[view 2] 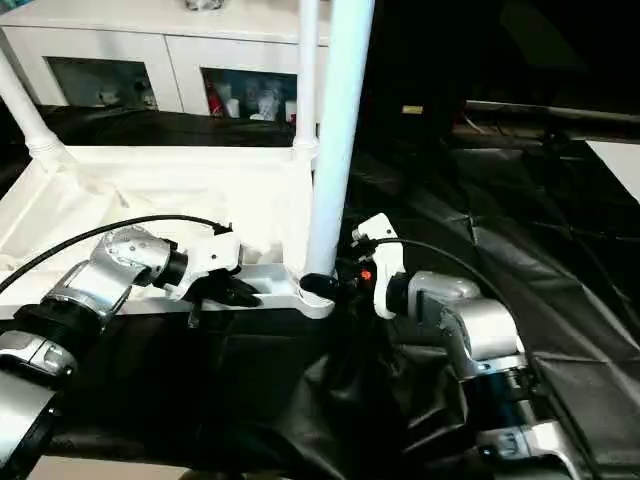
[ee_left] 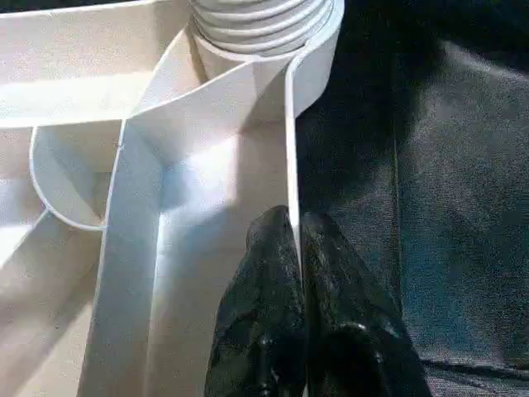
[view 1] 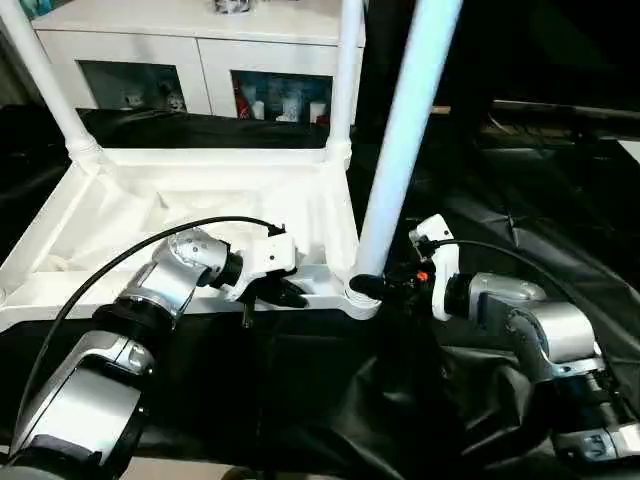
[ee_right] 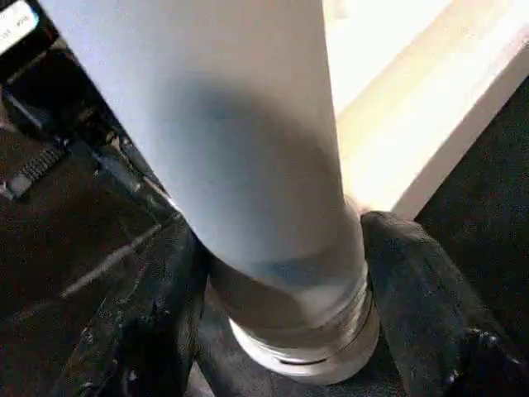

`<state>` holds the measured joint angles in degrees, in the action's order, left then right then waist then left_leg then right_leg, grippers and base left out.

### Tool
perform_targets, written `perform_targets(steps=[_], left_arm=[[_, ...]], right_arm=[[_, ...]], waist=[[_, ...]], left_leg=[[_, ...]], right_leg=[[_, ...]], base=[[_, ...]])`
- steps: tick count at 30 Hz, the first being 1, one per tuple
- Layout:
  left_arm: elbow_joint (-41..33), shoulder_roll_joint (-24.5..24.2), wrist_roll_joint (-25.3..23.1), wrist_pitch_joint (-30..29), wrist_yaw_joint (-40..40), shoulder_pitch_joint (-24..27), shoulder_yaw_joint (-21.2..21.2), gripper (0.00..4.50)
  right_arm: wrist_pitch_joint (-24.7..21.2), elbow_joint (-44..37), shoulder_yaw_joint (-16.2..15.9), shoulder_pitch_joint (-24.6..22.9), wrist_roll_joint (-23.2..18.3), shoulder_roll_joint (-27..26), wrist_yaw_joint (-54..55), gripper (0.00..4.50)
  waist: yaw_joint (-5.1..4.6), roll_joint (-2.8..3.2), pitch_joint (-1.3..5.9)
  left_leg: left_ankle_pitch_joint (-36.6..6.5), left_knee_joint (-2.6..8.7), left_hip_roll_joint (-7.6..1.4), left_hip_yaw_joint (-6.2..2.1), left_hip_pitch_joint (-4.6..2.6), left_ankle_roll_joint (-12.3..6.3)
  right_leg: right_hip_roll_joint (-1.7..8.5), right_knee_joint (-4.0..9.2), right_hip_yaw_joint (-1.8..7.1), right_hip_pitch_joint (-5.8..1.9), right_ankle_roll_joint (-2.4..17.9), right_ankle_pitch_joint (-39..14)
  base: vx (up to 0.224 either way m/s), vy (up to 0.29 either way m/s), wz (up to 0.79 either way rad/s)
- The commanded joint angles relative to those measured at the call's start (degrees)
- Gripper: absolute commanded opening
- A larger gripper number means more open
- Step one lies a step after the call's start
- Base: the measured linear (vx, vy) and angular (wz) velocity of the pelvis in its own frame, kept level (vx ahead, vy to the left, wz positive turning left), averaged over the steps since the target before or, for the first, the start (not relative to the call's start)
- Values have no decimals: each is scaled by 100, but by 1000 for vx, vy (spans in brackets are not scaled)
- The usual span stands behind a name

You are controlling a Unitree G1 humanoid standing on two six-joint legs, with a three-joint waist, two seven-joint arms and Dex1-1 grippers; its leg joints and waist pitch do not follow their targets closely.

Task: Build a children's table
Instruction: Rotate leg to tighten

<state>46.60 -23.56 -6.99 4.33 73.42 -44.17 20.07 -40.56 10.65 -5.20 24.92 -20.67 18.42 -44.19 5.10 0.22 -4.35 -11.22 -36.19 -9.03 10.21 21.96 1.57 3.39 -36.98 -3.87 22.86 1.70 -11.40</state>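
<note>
White plastic tabletop (view 1: pixel 120 215) lies underside-up on the black sheet (view 1: pixel 560 240), with legs standing in its far corner sockets. The left gripper (view 1: pixel 283 293) pinches the near rim wall, fingers (ee_left: pixel 277 331) narrowed onto it. At its 3 o'clock, the right gripper (view 1: pixel 385 283) clasps the base of the near-right leg (view 1: pixel 400 140), its long axis running toward 12 o'clock from its socket; the right arm is nearer.

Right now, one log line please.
left gripper: shut on tabletop rim | right gripper: around near leg base, at corner socket
</note>
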Motion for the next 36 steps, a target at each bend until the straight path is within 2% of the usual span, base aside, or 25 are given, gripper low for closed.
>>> perform_targets(steps=[1,4,5,9,10,11,12,13,14,15,16,17,18,20,23,24,25,26,27,28,30,32,35,36], left_arm=[[-10,-98,-44,120,-104,-214,-84,0],[20,-130,-40,150,-107,-219,-101,0],[20,-130,-40,150,-107,-219,-101,0],[31,-135,-36,148,-175,-224,-133,0],[25,-140,-37,147,-175,-222,-133,0],[30,-151,-37,157,-188,-225,-141,0],[34,-157,-37,163,-196,-227,-146,0],[52,-173,-47,187,-216,-237,-150,0],[52,-173,-47,187,-216,-237,-150,0],[78,-190,-57,205,-225,-249,-151,0],[92,-200,-66,213,-225,-254,-147,0],[92,-200,-66,213,-225,-254,-147,0],[103,-211,-72,211,-209,-258,-142,0],[110,-217,-78,210,-195,-261,-135,0],[128,-236,-95,215,-173,-271,-121,0],[112,-246,-105,204,-146,-264,-106,0],[111,-247,-105,203,-144,-264,-105,0],[85,-255,-115,194,-123,-250,-89,0],[64,-258,-118,189,-117,-238,-84,0],[43,-258,-119,182,-115,-226,-83,0],[8,-263,-121,161,-91,-195,-71,0],[-10,-255,-126,160,-85,-151,-65,0],[-74,-241,-120,138,-17,-68,-37,0],[-96,-237,-114,124,-4,-49,-32,0]], right_arm=[[-124,300,36,-178,-54,-87,103,256],[-33,431,98,-384,-97,-152,90,256],[-33,431,98,-384,-97,-152,90,256],[335,612,231,-769,-137,-265,42,256],[387,622,239,-820,-121,-279,43,256],[508,627,241,-903,-96,-307,48,256],[571,629,241,-947,-86,-321,50,256],[726,658,268,-1033,-78,-365,70,256],[726,658,268,-1033,-78,-365,70,256],[956,729,272,-1107,-1,-404,137,256],[1139,791,212,-1153,117,-398,187,256],[1139,791,212,-1153,117,-398,187,256],[1355,836,35,-1195,333,-348,239,256],[1453,825,-131,-1210,480,-298,256,256],[1359,728,-275,-1135,547,-286,258,256],[1220,661,-395,-994,578,-249,177,256],[1216,659,-399,-990,579,-248,172,256],[1053,655,-508,-846,599,-206,79,256],[969,656,-556,-789,608,-181,44,256],[947,682,-621,-738,621,-146,-20,256],[773,742,-726,-638,574,-87,-178,256],[752,860,-854,-519,644,-7,-337,256],[697,1035,-894,-346,726,56,-400,256],[657,1055,-911,-313,736,81,-430,256]], waist=[[32,52,413],[49,109,420],[44,87,419],[76,132,424],[68,114,422],[79,137,424],[80,127,421],[91,152,426],[92,146,432],[94,134,425],[106,162,426],[101,152,425],[104,151,425],[86,152,405],[65,151,373],[57,119,367],[59,115,375],[47,85,378],[52,105,384],[44,50,393],[53,80,394],[47,61,401],[34,26,367],[40,41,375]], left_leg=[[-1471,533,-476,-241,-135,226],[-1497,539,-481,-251,-126,240],[-1531,548,-486,-249,-127,247],[-1595,544,-483,-249,-138,252],[-1585,554,-481,-251,-124,241],[-1581,555,-479,-257,-124,242],[-1582,552,-476,-246,-119,225],[-1584,553,-476,-255,-127,222],[-1573,554,-480,-249,-130,218],[-1552,561,-474,-254,-121,204],[-1560,558,-473,-248,-129,193],[-1560,561,-474,-249,-121,189],[-1555,573,-476,-257,-116,184],[-1608,588,-472,-265,-106,182],[-1854,620,-468,-293,-124,211],[-1914,627,-466,-291,-134,213],[-1923,623,-462,-300,-149,220],[-1826,644,-471,-304,-132,192],[-1783,648,-474,-306,-139,188],[-1654,658,-480,-287,-145,155],[-1581,649,-478,-258,-169,131],[-1615,637,-477,-245,-193,139],[-1574,638,-467,-227,-182,101],[-1542,633,-467,-230,-188,95]], right_leg=[[693,608,385,-243,1171,-1805],[697,604,385,-248,1179,-1702],[690,600,382,-244,1203,-1639],[708,603,385,-241,1253,-1596],[696,598,380,-252,1257,-1584],[700,593,376,-258,1260,-1586],[704,615,380,-252,1250,-1608],[709,608,377,-253,1239,-1650],[706,616,378,-250,1229,-1642],[705,619,377,-263,1226,-1657],[708,634,376,-249,1215,-1697],[714,641,375,-253,1210,-1715],[708,641,367,-265,1181,-1757],[700,652,360,-261,1114,-1954],[704,701,354,-256,972,-2504],[708,728,353,-250,922,-2654],[717,726,349,-254,890,-2744],[723,742,352,-273,822,-2818],[720,736,347,-272,821,-2775],[713,739,345,-279,833,-2609],[703,730,356,-257,941,-2323],[704,726,356,-250,983,-2302],[700,748,365,-245,973,-2374],[704,745,364,-250,974,-2404]], base=[[0,0,0],[0,0,0],[0,0,0],[0,0,0],[0,0,0],[0,0,0],[0,0,0],[0,0,0],[0,0,0],[0,0,0],[0,0,0],[0,0,0],[0,0,0],[0,0,0],[0,0,0],[0,0,0],[0,0,0],[0,0,0],[0,0,0],[0,0,0],[0,0,0],[0,0,0],[0,0,0],[0,0,0]])
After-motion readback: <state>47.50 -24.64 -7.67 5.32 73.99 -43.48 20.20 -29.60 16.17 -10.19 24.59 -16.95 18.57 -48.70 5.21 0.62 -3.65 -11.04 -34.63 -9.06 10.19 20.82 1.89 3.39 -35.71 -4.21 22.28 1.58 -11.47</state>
